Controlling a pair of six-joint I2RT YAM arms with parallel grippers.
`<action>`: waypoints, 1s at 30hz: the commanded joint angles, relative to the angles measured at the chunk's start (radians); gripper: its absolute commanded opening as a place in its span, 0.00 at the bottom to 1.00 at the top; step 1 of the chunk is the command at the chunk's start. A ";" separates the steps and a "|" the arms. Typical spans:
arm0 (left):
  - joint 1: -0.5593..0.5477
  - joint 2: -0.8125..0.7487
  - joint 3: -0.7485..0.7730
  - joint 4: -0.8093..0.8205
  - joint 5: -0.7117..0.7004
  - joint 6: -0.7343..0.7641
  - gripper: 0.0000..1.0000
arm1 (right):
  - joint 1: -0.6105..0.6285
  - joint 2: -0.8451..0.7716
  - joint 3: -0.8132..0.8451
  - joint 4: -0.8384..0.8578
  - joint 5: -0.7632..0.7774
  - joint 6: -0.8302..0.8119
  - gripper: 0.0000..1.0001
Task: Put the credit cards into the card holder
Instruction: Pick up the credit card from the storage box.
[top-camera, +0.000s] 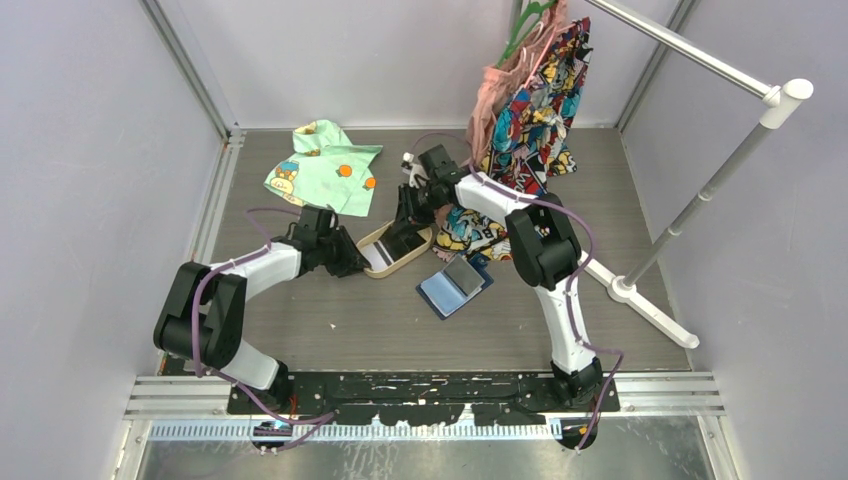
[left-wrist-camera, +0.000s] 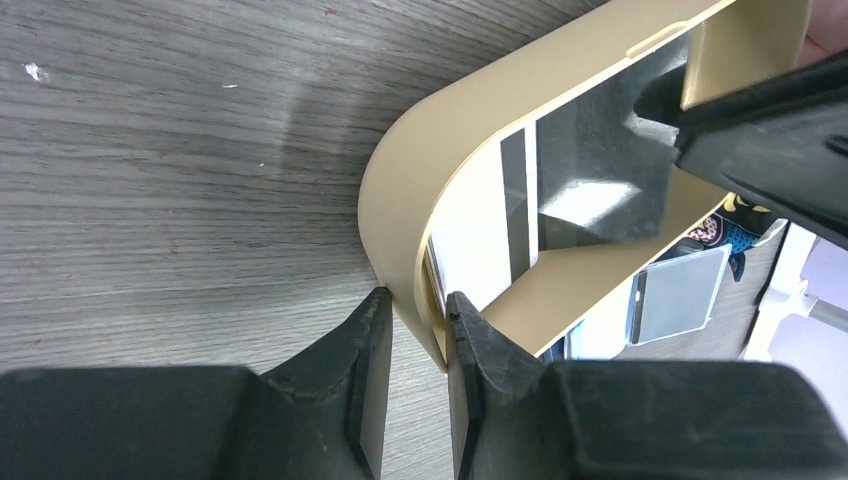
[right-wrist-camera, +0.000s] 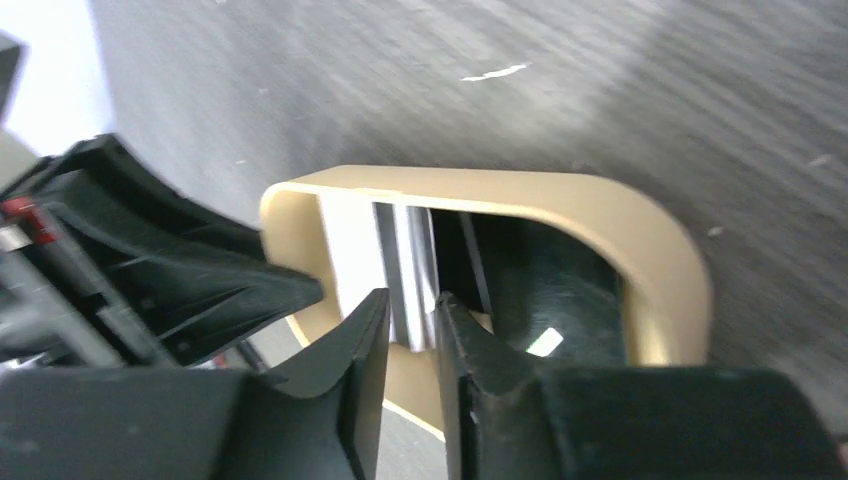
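The right hand (right-wrist-camera: 410, 297) hangs nose-down inside the tan oval plastic tray (right-wrist-camera: 640, 240). Its two black fingers are drawn close together in front of the pale credit card with a grey stripe (right-wrist-camera: 350, 250). The card's stripe shows in the narrow slot between them, but I cannot tell whether they pinch it or only frame it. Just beyond that card, towards the tray's other end, lies a glossy black credit card (right-wrist-camera: 540, 290).

Both cards lean in the tray with their long sides across its width. The next move probably needs a grip on a card's raised edge, followed by a lift straight out.

The left hand (left-wrist-camera: 418, 296) is at the tray's rounded end, opposite the right hand. It is pressed onto the tray wall, one finger outside and one inside, and this looks meant to hold the tray down on the grey wood-grain desk (left-wrist-camera: 150, 150).

The navy-blue folding card holder (top-camera: 455, 285) lies open on the desk with its pale pockets up. It is just outside the tray, on the right hand's own side and back towards the arm bases. The right hand is the nearer one to it, so the carry should be short.
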 joint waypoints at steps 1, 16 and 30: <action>-0.010 0.000 0.050 0.085 0.047 -0.007 0.25 | 0.061 -0.076 -0.024 0.054 -0.199 0.077 0.26; -0.009 0.005 0.063 0.082 0.053 -0.007 0.25 | 0.069 -0.059 0.078 -0.180 0.094 -0.164 0.39; -0.010 0.049 0.084 0.079 0.074 0.010 0.25 | 0.069 0.048 0.169 -0.243 0.213 -0.225 0.58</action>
